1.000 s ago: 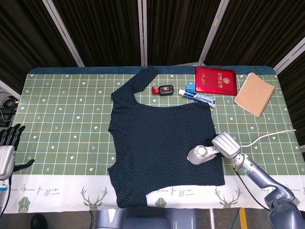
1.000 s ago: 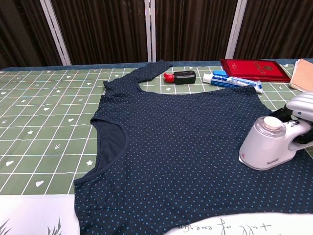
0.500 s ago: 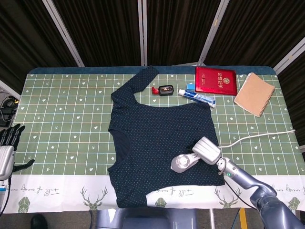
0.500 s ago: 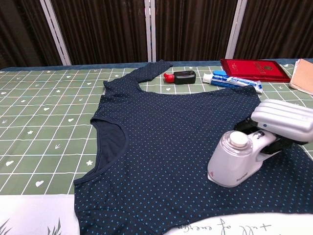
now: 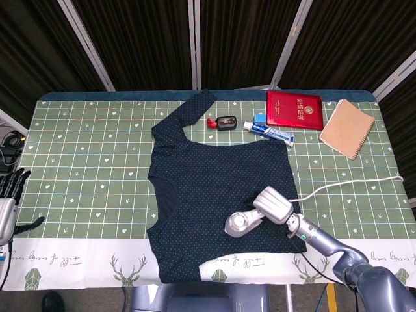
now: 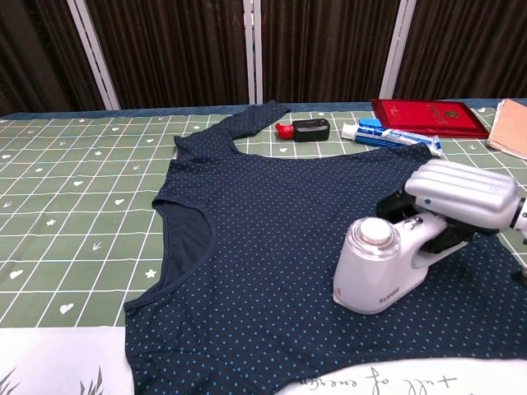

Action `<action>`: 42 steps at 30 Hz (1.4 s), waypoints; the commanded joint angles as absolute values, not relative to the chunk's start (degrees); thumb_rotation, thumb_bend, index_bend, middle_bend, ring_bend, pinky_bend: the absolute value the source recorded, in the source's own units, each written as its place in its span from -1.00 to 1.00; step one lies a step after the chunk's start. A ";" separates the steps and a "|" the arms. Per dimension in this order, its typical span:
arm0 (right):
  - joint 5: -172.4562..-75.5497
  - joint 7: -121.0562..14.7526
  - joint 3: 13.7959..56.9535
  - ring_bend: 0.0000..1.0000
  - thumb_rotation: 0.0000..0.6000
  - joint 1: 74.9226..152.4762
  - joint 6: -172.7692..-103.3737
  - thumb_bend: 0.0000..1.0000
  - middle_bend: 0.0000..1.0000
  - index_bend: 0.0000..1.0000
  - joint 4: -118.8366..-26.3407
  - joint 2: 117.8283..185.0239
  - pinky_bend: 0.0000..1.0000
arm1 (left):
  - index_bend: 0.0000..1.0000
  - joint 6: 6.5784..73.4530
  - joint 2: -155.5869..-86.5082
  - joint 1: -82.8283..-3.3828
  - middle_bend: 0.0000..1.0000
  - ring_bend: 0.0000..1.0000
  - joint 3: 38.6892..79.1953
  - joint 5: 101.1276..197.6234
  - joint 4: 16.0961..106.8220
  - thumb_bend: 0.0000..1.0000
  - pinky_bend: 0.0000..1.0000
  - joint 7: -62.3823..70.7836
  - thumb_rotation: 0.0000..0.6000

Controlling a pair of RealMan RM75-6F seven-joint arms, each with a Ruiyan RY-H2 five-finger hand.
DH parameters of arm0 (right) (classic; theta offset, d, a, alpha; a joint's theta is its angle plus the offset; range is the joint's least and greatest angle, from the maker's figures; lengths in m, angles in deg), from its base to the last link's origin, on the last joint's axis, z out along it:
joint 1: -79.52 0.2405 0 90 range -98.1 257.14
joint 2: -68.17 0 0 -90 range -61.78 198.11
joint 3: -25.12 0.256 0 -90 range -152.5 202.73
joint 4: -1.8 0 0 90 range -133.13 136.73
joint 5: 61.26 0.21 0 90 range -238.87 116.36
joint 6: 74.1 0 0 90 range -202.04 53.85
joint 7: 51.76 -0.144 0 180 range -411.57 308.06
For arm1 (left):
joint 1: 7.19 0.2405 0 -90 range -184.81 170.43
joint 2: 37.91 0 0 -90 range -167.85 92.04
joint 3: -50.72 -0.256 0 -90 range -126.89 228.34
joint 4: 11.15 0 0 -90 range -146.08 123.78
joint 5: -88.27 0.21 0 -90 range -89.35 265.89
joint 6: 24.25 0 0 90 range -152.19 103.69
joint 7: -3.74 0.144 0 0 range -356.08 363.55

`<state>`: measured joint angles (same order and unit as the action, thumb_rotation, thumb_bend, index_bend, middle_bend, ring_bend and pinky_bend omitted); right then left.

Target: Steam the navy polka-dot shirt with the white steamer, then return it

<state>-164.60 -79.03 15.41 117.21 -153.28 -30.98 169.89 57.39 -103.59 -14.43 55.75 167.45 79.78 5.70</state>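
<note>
The navy polka-dot shirt [image 5: 214, 195] [image 6: 280, 230] lies flat across the middle of the table, one sleeve reaching toward the far edge. My right hand [image 5: 274, 205] [image 6: 457, 193] grips the handle of the white steamer [image 5: 240, 223] [image 6: 377, 267], whose head presses on the shirt's lower right part. A white cord [image 5: 351, 183] trails from it to the right table edge. My left hand [image 5: 10, 201] hangs off the table's left edge, fingers apart and holding nothing; the chest view does not show it.
Along the far edge lie a red-capped black item [image 5: 222, 122] [image 6: 305, 129], a toothpaste tube [image 5: 270, 132] [image 6: 391, 136], a red booklet [image 5: 294, 109] [image 6: 428, 117] and a tan notebook [image 5: 347, 128]. A green patterned cloth [image 5: 91, 162] covers the table.
My right hand has slid the steamer leftward and slightly toward the near edge across the shirt, from its right side to near the lower middle. The left hand stayed put.
</note>
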 commanded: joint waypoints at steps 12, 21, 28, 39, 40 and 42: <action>-153.01 -84.64 24.18 0.37 1.00 114.72 -147.94 0.61 0.41 0.41 -25.38 163.39 0.88 | -1.00 57.35 -104.00 -14.50 -1.00 -1.00 55.66 167.43 79.79 -1.00 -1.00 6.62 1.00; -145.91 -82.72 28.05 0.36 1.00 113.16 -134.98 0.61 0.40 0.38 -17.59 165.27 0.88 | -1.00 57.34 -104.32 -14.53 -1.00 -1.00 55.58 167.42 79.99 -1.00 -1.00 7.29 1.00; -142.57 -79.73 30.19 0.22 1.00 113.05 -127.26 0.39 0.27 0.22 -14.25 167.28 0.77 | -1.00 56.90 -104.49 -14.69 -1.00 -1.00 55.68 166.97 79.77 -1.00 -1.00 7.49 1.00; -143.85 -80.28 28.85 -0.98 1.00 113.54 -121.63 -1.00 -0.86 -0.95 -16.82 164.37 -0.39 | -1.00 56.97 -104.45 -14.63 -1.00 -1.00 55.74 166.84 79.88 -1.00 -1.00 7.34 1.00; -144.18 -80.67 28.54 -1.00 1.00 113.51 -121.42 -1.00 -0.92 -0.98 -17.94 163.53 -0.45 | -1.00 57.01 -104.41 -14.60 -1.00 -1.00 55.73 166.89 79.91 -1.00 -1.00 7.29 1.00; -144.91 -81.17 27.84 -1.00 1.00 113.47 -120.89 -1.00 -1.00 -1.00 -21.17 161.33 -0.70 | -1.00 57.16 -104.29 -14.55 -1.00 -1.00 55.72 167.01 80.02 -1.00 -1.00 7.17 1.00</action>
<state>-143.92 -80.33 28.76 113.48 -121.55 -18.05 163.71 57.15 -104.31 -14.56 55.73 167.00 80.00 7.19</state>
